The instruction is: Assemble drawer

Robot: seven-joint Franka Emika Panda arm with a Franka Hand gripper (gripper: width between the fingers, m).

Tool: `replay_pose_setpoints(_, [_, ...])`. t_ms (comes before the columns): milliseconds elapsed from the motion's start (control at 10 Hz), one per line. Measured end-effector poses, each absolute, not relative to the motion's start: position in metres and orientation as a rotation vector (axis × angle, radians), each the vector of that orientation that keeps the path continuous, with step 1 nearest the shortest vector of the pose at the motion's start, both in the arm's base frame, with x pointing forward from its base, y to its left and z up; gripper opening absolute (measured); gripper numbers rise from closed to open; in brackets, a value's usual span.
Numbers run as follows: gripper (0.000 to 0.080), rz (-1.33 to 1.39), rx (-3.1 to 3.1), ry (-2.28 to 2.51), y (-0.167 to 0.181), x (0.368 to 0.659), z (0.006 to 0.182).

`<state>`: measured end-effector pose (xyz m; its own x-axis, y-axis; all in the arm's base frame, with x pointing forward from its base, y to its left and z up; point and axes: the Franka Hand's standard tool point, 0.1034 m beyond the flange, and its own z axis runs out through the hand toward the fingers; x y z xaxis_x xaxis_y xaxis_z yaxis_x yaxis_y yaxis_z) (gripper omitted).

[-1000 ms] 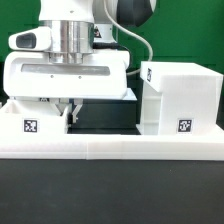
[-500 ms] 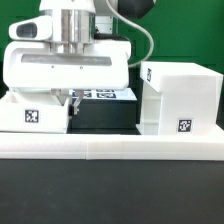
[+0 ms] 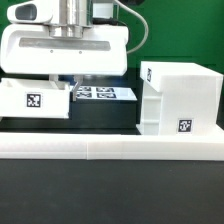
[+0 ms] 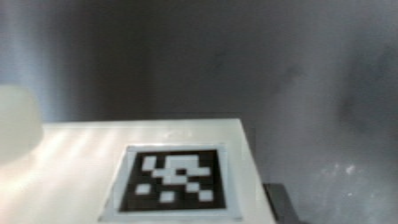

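Observation:
A small white open-top tray (image 3: 35, 100) with a square tag hangs off the table at the exterior view's left. My gripper (image 3: 68, 88) is shut on its right wall, and one fingertip is hidden inside the tray, the other shows outside the wall. The tall white casing (image 3: 180, 98) stands on the table at the exterior view's right, apart from the tray. In the wrist view a tagged white face of the tray (image 4: 175, 182) fills the near part, with a dark finger (image 4: 276, 198) beside it. The second tray is out of view.
The long low white bar (image 3: 110, 148) runs across the front of the table. The marker board (image 3: 105, 93) lies flat behind, between the tray and the casing. The table top (image 3: 100, 115) is black.
My gripper has risen, and the small tray has gone up with it, off the table. The marker board behind has come into view. The casing has not moved.

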<state>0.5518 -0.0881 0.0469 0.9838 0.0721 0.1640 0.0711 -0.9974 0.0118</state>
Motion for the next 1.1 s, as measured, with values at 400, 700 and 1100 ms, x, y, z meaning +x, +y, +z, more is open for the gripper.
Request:
replay_pose_setpoints(400, [0.0041,0.248,3.027,0.611,-0.08,0.5495,0.0448])
replay_pose_setpoints(700, [0.0041,0.181,2.866,1.125,-0.0853,0.5461,0.0434])
replay_pose_setpoints(1100, [0.0041,0.139,2.67,1.488,-0.0898,0.5443,0.0413])
